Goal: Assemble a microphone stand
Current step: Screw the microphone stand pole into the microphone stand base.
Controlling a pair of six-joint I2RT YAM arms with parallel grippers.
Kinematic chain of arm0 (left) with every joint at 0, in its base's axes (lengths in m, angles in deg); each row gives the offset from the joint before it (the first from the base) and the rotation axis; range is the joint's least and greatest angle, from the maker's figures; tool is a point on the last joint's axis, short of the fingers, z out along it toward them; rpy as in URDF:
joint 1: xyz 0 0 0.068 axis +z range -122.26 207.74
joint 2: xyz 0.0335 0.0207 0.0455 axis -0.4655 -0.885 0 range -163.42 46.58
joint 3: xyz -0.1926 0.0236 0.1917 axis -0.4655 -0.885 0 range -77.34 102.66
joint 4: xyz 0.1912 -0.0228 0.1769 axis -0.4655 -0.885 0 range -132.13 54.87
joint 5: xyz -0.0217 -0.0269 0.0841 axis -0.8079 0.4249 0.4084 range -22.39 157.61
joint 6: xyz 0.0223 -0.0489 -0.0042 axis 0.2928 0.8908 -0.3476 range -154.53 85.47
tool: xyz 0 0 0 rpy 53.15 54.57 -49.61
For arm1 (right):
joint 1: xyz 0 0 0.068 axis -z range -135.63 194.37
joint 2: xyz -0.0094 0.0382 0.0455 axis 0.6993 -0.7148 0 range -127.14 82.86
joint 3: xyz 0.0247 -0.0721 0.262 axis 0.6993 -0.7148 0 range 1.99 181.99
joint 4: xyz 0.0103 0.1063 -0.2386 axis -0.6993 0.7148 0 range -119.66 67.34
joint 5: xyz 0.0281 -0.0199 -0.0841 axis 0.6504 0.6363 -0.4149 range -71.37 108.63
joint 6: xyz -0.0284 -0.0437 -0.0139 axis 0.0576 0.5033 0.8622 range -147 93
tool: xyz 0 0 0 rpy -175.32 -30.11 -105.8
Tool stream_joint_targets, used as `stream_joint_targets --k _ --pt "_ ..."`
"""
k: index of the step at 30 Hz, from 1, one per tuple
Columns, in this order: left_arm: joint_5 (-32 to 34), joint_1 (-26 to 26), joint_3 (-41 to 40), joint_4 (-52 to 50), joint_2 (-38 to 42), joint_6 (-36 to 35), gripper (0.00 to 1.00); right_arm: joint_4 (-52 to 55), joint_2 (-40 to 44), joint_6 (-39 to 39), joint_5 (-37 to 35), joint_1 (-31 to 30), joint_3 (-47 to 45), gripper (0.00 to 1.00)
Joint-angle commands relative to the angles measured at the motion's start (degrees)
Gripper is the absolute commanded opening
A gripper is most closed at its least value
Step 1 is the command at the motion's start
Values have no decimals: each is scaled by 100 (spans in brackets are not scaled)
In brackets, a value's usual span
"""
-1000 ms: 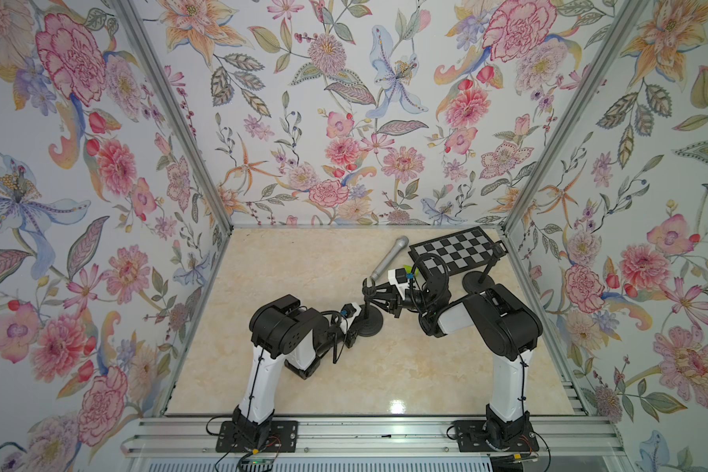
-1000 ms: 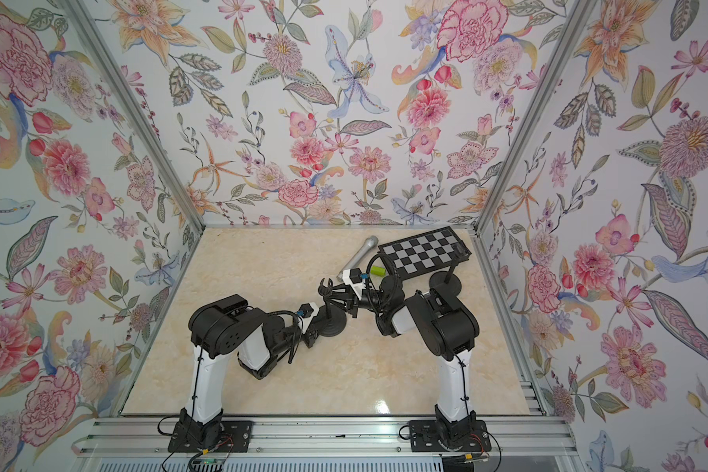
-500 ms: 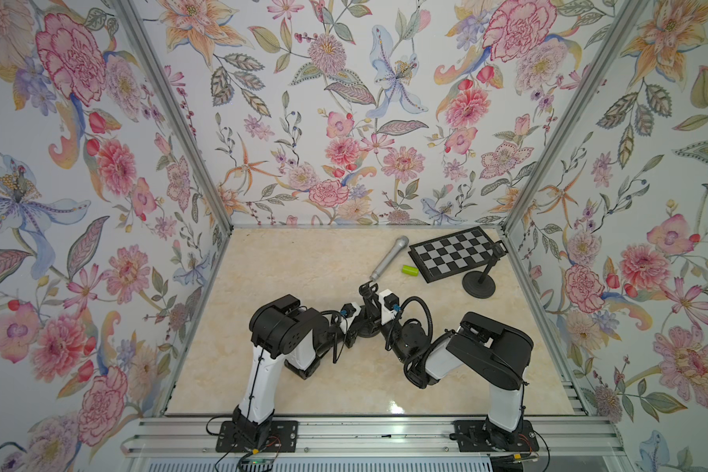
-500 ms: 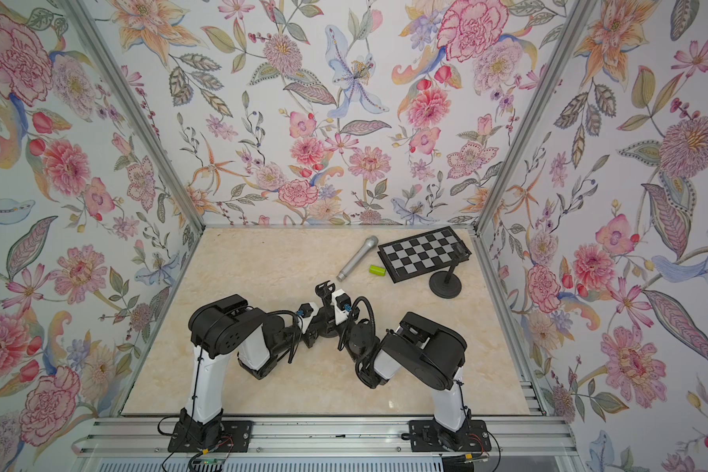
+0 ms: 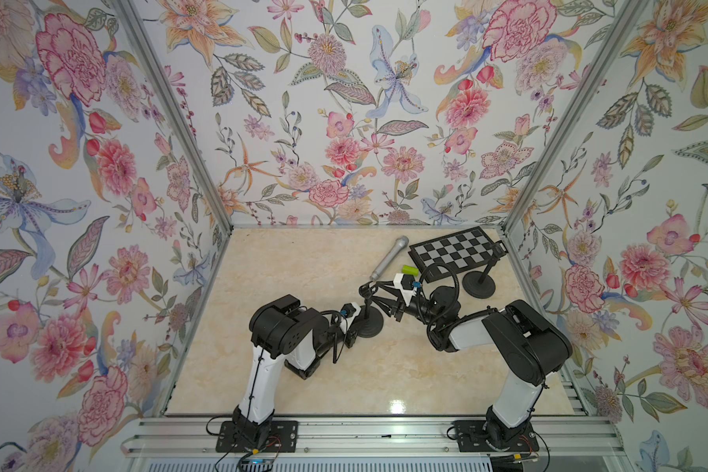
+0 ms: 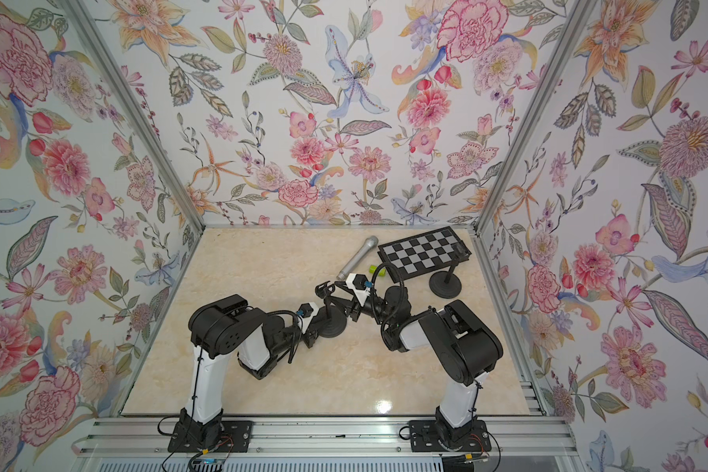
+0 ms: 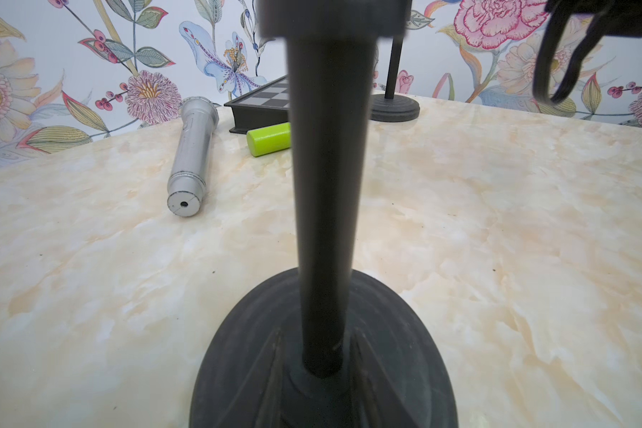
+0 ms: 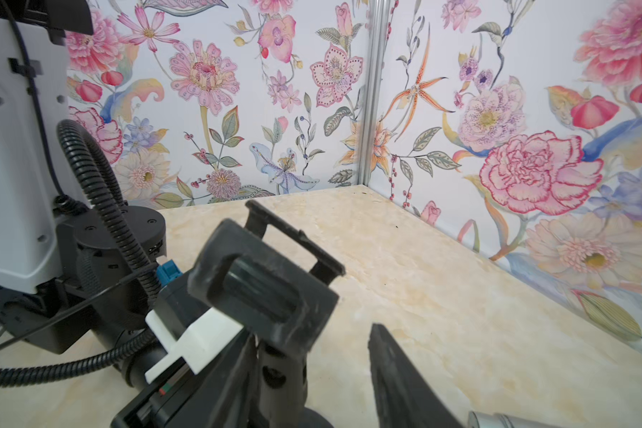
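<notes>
Mid-counter, both top views: your left gripper [image 5: 357, 322] clamps the stand pole [image 5: 368, 307], your right gripper [image 5: 375, 295] flanks its clip [image 5: 366, 289]. Left wrist: microphone [image 7: 191, 148] waits near the back edge. Right wrist: jaws just parted, clip released, probably seated.

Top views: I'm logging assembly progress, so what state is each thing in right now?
microphone stand: upright on the table
clip: atop the pole, empty
microphone: lying on the table, loose
green cylinder: lying on its side
second stand: upright by the chessboard
left gripper: shut on the pole
right gripper: open around the clip's neck
</notes>
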Motion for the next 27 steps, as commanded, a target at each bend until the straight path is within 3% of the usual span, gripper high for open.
stream_joint_targets --k 1,7,11,14,17,21,23,26,27 --pt "328 43 -265 1302 -685 -28 31 658 -133 3 1274 79 393 52" --pt "359 47 -284 1296 -722 -35 31 801 -557 -241 2152 109 898 50" --pt "441 89 -303 1295 -687 -45 31 576 -839 -514 2306 103 1135 45" --pt "455 93 -338 1297 -715 -35 31 444 -1022 -695 2385 139 1326 36" --pt "449 100 -274 1301 -742 -35 31 297 -1086 -761 2231 158 1330 20" --pt "492 117 -335 1300 -731 -26 31 73 -997 -759 1132 103 978 0" --pt "472 117 -293 1302 -763 -17 31 -188 -885 -732 221 -38 584 0" --pt "520 131 -319 1300 -703 -43 31 -709 -705 -595 -1893 -531 -165 0" --pt "539 126 -339 1297 -697 -35 31 -812 -679 -609 -2910 -821 -367 0"
